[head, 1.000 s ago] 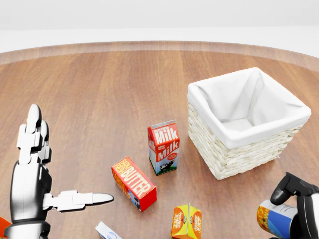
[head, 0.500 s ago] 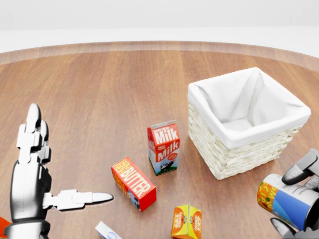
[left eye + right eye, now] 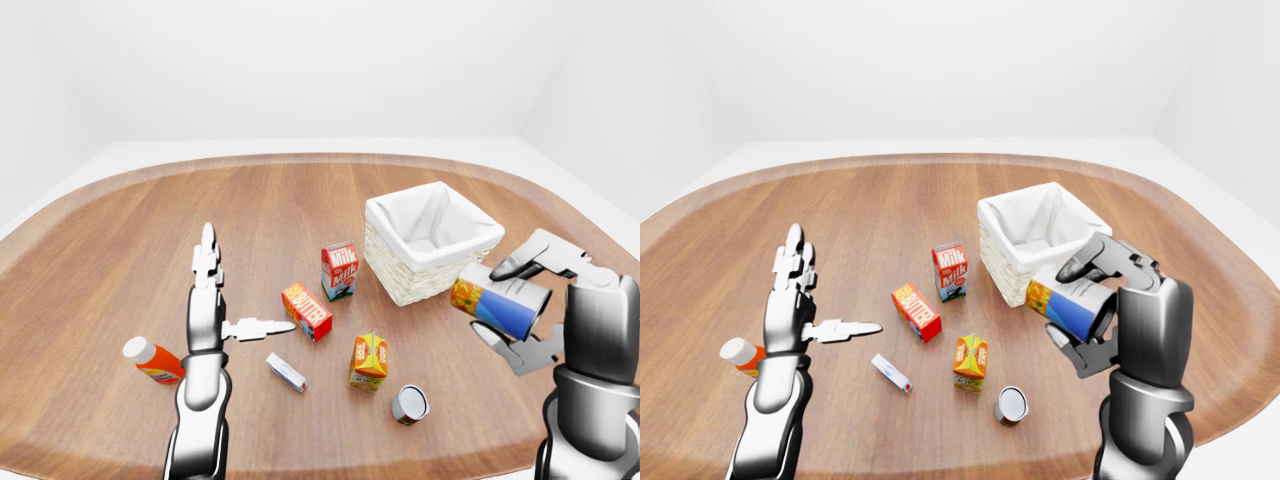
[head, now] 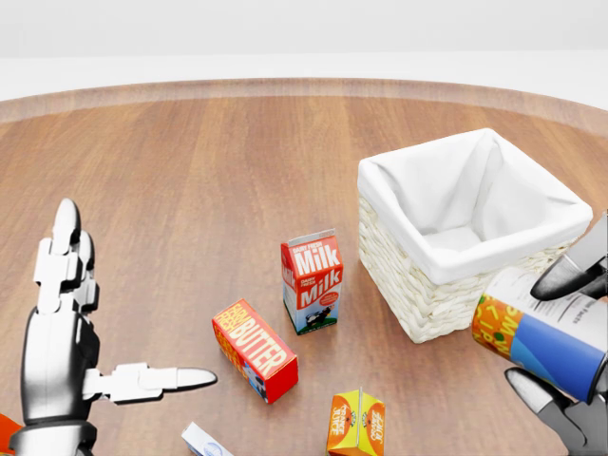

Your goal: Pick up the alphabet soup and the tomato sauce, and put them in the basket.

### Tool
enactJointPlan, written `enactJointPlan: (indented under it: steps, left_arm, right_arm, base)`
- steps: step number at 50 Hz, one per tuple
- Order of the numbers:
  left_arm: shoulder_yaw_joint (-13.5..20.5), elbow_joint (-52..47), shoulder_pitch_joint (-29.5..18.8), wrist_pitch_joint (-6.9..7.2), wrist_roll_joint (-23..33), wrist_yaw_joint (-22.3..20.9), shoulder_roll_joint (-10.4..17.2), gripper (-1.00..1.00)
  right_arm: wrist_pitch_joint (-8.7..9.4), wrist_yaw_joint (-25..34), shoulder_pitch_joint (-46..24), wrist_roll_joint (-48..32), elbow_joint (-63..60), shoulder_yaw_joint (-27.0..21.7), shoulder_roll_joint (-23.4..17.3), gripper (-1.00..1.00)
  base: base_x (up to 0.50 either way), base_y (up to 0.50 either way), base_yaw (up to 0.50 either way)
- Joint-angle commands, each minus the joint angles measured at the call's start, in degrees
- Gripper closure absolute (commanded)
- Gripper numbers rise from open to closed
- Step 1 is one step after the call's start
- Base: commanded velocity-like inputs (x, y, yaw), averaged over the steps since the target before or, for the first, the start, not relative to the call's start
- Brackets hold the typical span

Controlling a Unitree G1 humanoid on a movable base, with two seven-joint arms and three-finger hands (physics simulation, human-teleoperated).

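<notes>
My right hand (image 3: pixel 1064 306) is shut on a can with an orange and blue label, the alphabet soup (image 3: pixel 497 305). It holds the can on its side in the air, just right of and below the wicker basket with a white liner (image 3: pixel 415 283). In the head view the can (image 4: pixel 537 342) overlaps the basket's lower right corner. A second small can with a grey top, the tomato sauce (image 3: pixel 410 404), stands on the table lower down. My left hand (image 3: pixel 232 290) is open, fingers up and thumb out, holding nothing.
On the wooden table lie a milk carton (image 3: pixel 339 270), a red butter box (image 3: pixel 307 311), an orange juice carton (image 3: pixel 368 361), a small white and blue box (image 3: pixel 286 372) and an orange bottle with a white cap (image 3: pixel 153 360).
My right hand has risen from the lower right corner of the head view with the can, up toward the basket. The left hand has stayed still.
</notes>
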Motion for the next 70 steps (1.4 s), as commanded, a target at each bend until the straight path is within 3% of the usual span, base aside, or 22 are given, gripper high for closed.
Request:
enactJointPlan:
  steps: [1, 12, 27, 50, 70]
  left_arm:
    - [0.0, -0.1, 0.1, 0.00, 0.0, 0.0, 0.0, -1.00]
    - [0.0, -0.5, 0.1, 0.00, 0.1, 0.1, 0.0, -1.00]
    - [0.2, -0.4, -0.2, 0.00, -0.1, 0.3, 0.0, -1.00]
    - [-0.1, -0.1, 0.1, 0.00, 0.0, 0.2, 0.0, -1.00]
    - [-0.1, -0.2, 0.0, 0.00, 0.0, 0.1, 0.0, -1.00]
  right_arm:
    - [-0.01, -0.3, -5.5, -0.1, -2.9, 1.0, -3.3, 1.00]
    - [-0.01, -0.6, -11.7, -2.5, 0.3, 2.3, -6.9, 1.00]
    - [-0.01, -6.4, -19.1, -7.2, 14.3, 4.5, -11.7, 1.00]
    - [-0.01, -10.0, -30.2, -11.9, 28.5, 8.5, -15.0, 1.00]
    - [-0.01, -11.5, -35.7, -12.8, 36.3, 10.0, -16.3, 1.00]
  base:
    - [0.00, 0.00, 0.00]
    - [0.00, 0.00, 0.00]
    - [0.00, 0.00, 0.00]
    - [0.00, 0.00, 0.00]
    - [0.00, 0.00, 0.00]
